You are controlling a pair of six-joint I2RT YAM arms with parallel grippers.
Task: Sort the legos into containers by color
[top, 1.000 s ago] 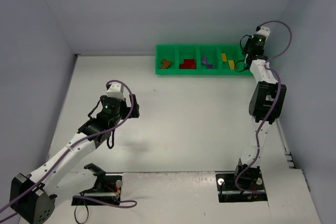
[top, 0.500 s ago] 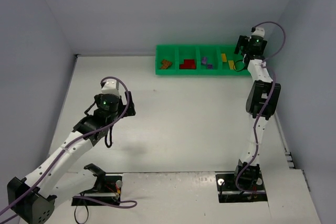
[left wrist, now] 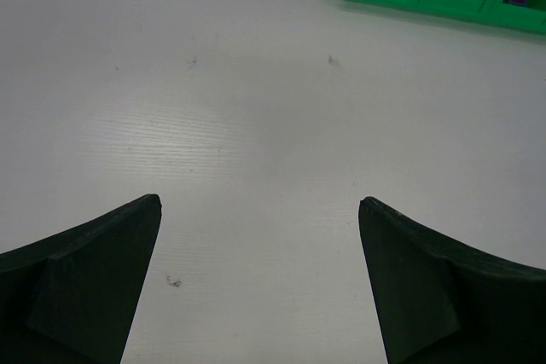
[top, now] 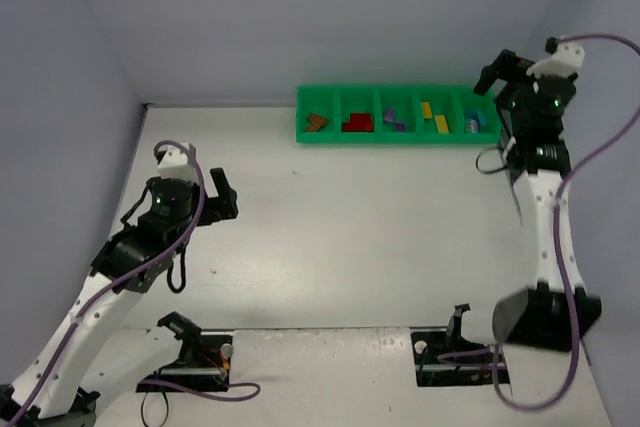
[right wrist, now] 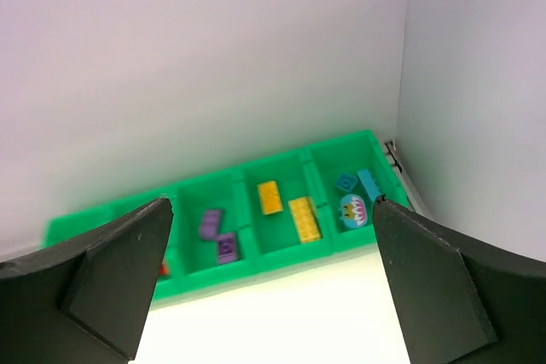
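While both stand wide and empty, we see the left pincer (left wrist: 258, 202) over the worktop (left wrist: 273, 125), well apart from the tray (top: 400, 139), and the right pincer (right wrist: 273, 202) raised by its right end. The legos (top: 357, 123) lie in its compartments, one colour each: brown, red, purple, yellow, blue, left to right.

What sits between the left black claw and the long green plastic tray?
Only bare white table between left gripper and green tray, per top view.
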